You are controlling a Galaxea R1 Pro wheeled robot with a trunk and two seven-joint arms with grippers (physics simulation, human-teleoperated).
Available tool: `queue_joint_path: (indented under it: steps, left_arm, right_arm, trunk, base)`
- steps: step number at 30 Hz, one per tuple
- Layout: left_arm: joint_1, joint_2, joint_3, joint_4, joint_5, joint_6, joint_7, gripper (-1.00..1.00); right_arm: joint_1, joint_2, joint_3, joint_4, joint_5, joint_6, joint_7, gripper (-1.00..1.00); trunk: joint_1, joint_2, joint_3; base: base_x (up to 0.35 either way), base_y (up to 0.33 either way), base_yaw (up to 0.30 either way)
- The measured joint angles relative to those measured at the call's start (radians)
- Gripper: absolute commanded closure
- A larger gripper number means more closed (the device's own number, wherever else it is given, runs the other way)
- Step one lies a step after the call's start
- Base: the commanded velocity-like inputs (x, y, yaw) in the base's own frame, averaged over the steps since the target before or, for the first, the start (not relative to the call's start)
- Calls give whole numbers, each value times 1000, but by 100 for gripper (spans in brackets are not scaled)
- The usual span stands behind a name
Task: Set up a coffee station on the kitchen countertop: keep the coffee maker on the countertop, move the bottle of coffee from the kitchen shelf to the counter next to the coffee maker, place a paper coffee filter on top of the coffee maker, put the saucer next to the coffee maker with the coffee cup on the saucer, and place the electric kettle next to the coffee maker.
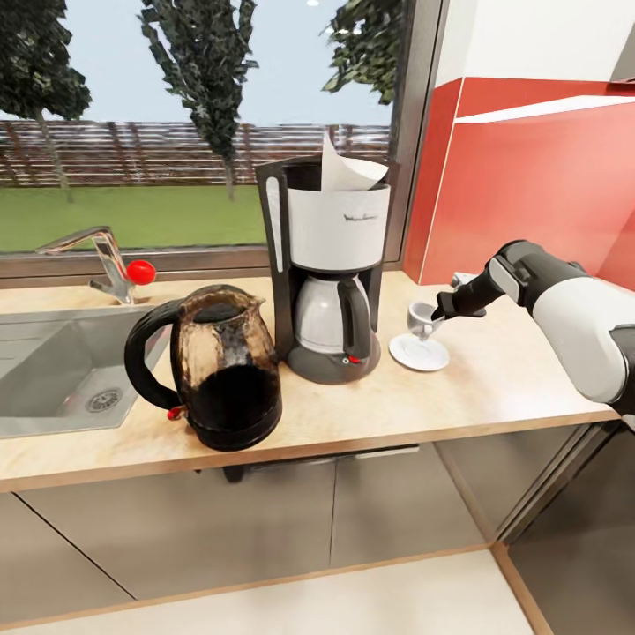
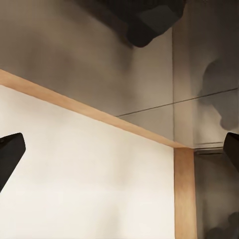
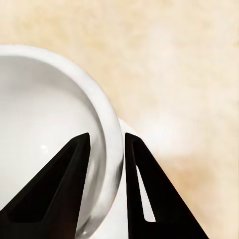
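Note:
On the pale countertop [image 1: 494,379] stands the black coffee maker [image 1: 331,256], with the white paper coffee filter [image 1: 346,168] poking out of its top. The dark electric kettle [image 1: 220,370] sits to its left near the front edge. On its right lies the white saucer [image 1: 422,357], with the small coffee cup [image 1: 420,317] just over it. I cannot tell whether the two touch. My right gripper [image 1: 438,313] is shut on the cup's rim. In the right wrist view its fingers [image 3: 64,184] straddle the cup [image 3: 45,124] wall. The bottle of coffee is out of view. My left gripper [image 2: 122,149] hangs open low before the cabinets.
A steel sink [image 1: 53,362] with a tap [image 1: 101,256] is set into the counter at the left. A window runs behind the machine. A red wall panel [image 1: 529,194] closes the right corner. Grey cabinet doors [image 1: 265,520] sit below, with pale floor [image 2: 99,189] in front.

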Motion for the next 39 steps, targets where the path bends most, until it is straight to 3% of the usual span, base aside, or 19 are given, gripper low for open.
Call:
queue_joint_path:
  steps: [39]
  left_arm:
    - [0, 0, 0, -1, 0, -1, -5, -100]
  right_arm:
    - [30, -2, -2, 7, -1, -1, 2, 100]
  trunk:
    - [19, -35, -16]
  base:
    - [1, 0, 0]
